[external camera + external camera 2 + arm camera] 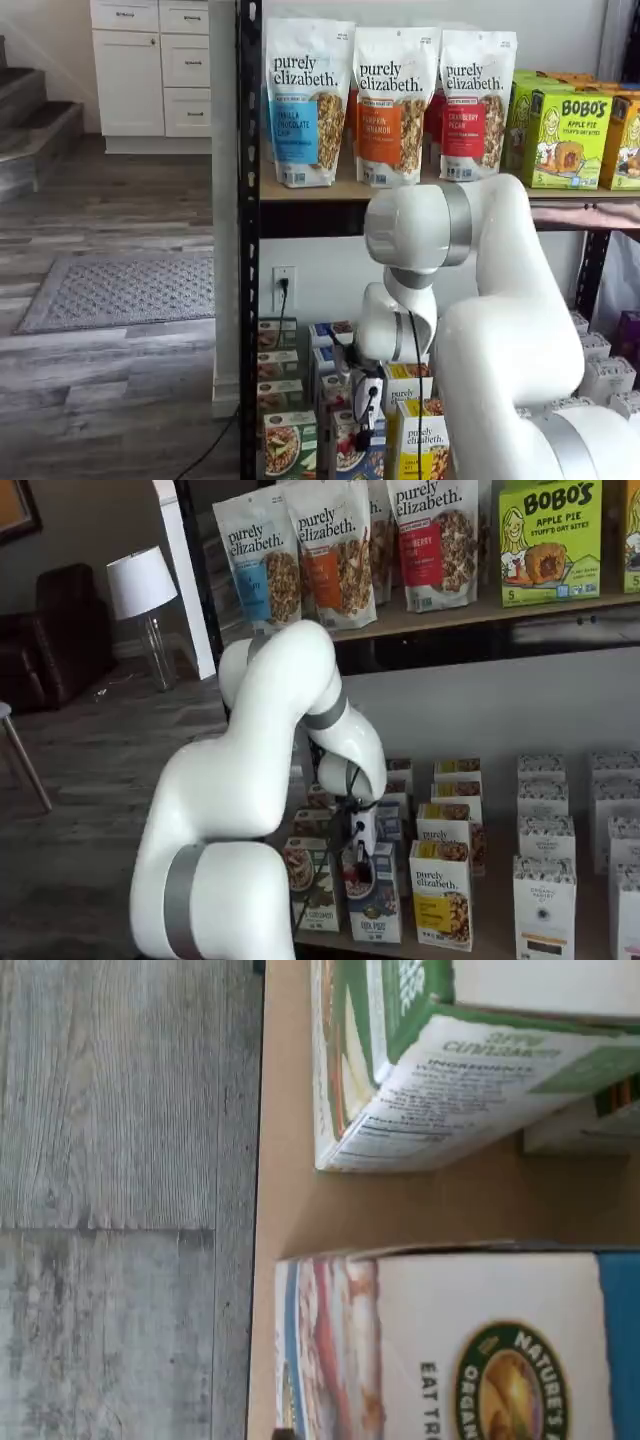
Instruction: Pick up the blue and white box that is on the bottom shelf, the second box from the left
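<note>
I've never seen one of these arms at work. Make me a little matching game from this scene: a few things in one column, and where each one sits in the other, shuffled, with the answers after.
Things:
1. blue and white box
2. green-and-white box
3. yellow purely elizabeth box
4. BOBO'S box

Places:
A. upper shelf, beside the granola bags
B. bottom shelf, right under the gripper
C. front row of the bottom shelf, next to the rack's outer post
D. front row of the bottom shelf, on the blue and white box's other side from the green-and-white one

Pairs: 1-B, 2-C, 3-D, 4-A
</note>
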Robot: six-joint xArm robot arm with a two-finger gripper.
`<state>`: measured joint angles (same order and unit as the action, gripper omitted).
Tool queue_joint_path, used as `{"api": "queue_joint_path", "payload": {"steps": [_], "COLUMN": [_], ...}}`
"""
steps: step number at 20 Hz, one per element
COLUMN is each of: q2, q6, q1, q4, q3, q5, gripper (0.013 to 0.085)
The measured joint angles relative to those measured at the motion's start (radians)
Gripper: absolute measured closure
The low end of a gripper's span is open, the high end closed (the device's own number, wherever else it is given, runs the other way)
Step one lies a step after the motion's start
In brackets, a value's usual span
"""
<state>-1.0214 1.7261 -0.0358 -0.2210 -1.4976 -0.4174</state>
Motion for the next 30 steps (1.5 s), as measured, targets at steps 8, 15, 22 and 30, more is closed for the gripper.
{"api": "queue_joint_path", "payload": {"steps": [8, 15, 22, 30], "q2": [-0.002, 0.003, 0.012, 0.042], "q6": [-0.006, 0.008, 0.002, 0.007], "q1": [-0.003, -0.004, -0.003, -0.008], "q4": [0.003, -0.014, -0.005, -0.016], "q3": [-0.003, 0.002, 0.012, 0.058], "q5": [-0.007, -0.010, -0.015, 0.009], "gripper": [0.0330, 0.0370, 0.0490, 0.0490]}}
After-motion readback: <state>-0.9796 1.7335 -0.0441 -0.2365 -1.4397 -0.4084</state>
